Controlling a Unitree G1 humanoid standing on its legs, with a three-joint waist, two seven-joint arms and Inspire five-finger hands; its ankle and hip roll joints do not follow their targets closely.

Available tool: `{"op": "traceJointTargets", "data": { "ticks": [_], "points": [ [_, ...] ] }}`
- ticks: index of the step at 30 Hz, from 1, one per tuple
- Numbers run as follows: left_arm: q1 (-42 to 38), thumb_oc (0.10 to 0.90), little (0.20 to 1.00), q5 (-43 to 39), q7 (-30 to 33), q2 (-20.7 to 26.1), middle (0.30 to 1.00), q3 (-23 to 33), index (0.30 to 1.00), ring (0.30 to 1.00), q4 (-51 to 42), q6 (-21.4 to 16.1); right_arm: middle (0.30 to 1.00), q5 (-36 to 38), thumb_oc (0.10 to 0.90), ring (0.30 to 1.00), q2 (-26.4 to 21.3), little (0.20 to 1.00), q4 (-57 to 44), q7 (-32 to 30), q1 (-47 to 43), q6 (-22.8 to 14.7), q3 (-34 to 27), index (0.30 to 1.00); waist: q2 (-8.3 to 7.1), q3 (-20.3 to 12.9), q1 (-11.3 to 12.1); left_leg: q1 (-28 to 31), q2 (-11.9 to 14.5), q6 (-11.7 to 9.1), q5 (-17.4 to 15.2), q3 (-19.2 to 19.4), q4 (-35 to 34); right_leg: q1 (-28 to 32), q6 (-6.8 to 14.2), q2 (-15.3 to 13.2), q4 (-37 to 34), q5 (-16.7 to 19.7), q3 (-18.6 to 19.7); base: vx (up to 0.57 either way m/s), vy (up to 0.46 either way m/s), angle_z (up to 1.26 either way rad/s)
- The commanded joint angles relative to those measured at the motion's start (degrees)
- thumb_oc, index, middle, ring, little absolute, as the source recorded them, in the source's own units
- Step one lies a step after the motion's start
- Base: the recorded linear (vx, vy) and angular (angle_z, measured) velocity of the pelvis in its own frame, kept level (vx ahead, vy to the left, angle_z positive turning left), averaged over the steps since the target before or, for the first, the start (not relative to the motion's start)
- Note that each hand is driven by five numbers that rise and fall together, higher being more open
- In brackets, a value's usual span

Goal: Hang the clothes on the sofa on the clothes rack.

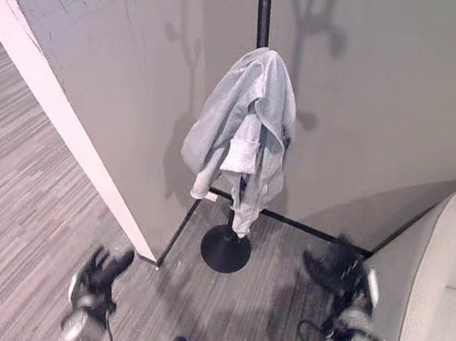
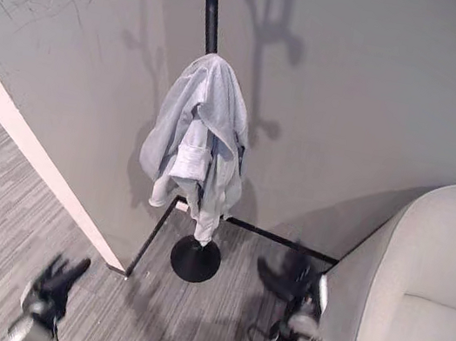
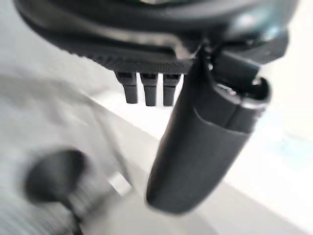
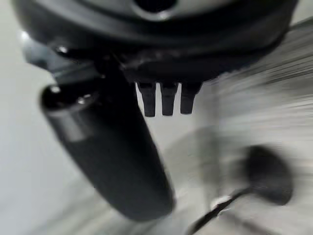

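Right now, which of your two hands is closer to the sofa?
The right hand, hanging low beside the light sofa. The left hand hangs by the white wall edge, across the clothes rack base.

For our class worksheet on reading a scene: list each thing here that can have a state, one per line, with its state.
Shirt: hung on the rack, draped, off the floor.
Rack: upright on its round base, beside the wall.
Sofa: a cushion on the seat, partly in view.
Left hand: open, holding nothing.
Right hand: open, holding nothing.

even indoor light, soft rack shadows on the wall [image 1: 383,92]; both wrist views motion-blurred.
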Motion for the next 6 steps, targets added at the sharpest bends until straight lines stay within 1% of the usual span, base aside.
{"op": "traceJointTargets", "data": {
  "ticks": [1,3,4,6],
  "points": [
    [-3.04,0.8,0.9,1.18,-0.81,1.94,0.9,2.07,0.9,0.9,7.77,-0.32,0.9,9.71,0.8,0.9,1.9,0.9,2.99,1.97,-0.7,-0.34,0.34,0.9,-1.51,-3.42,1.5,0.53,-1.18,-1.01,-6.33,1.07,0.26,0.94,2.87,-1.95,0.54,-1.53,-5.17,0.01,-0.003,0.1],
    [-3.94,0.8,0.9,-0.22,-1.84,1.42,0.9,3.42,0.9,0.9,14.28,1.14,0.9,14.59,0.8,0.9,3.57,0.9,14.74,2.69,-2.95,2.22,-0.63,0.9,-1.57,-3.67,1.93,0.65,-1.26,-1.23,-6.42,0.81,0.26,1.19,2.7,-1.87,0.43,-1.68,-5.49,0.02,-0.001,0.13],
    [-4.1,0.8,0.9,1.8,-2.11,1.18,0.9,2.94,0.9,0.9,16.1,1.42,0.9,16.75,0.8,0.9,4.36,0.9,20.82,3.07,-4.13,3.35,-1.97,0.9,-1.58,-3.78,2.23,0.74,-1.35,-1.32,-6.42,0.5,0.26,1.4,2.65,-1.83,0.42,-1.82,-5.71,0.03,-0.005,0.13],
    [-4.08,0.8,0.9,4.97,-2.97,0.77,0.9,1.02,0.9,0.9,19.18,2.23,0.9,20.54,0.8,0.9,5.37,0.9,29.02,3.3,-5.31,4.93,-4.83,0.9,-1.54,-4.15,2.41,0.81,-1.4,-1.49,-6.36,0.02,0.26,1.69,2.56,-1.73,0.42,-2.05,-6.18,0.03,-0.005,0.13]
  ]
}}
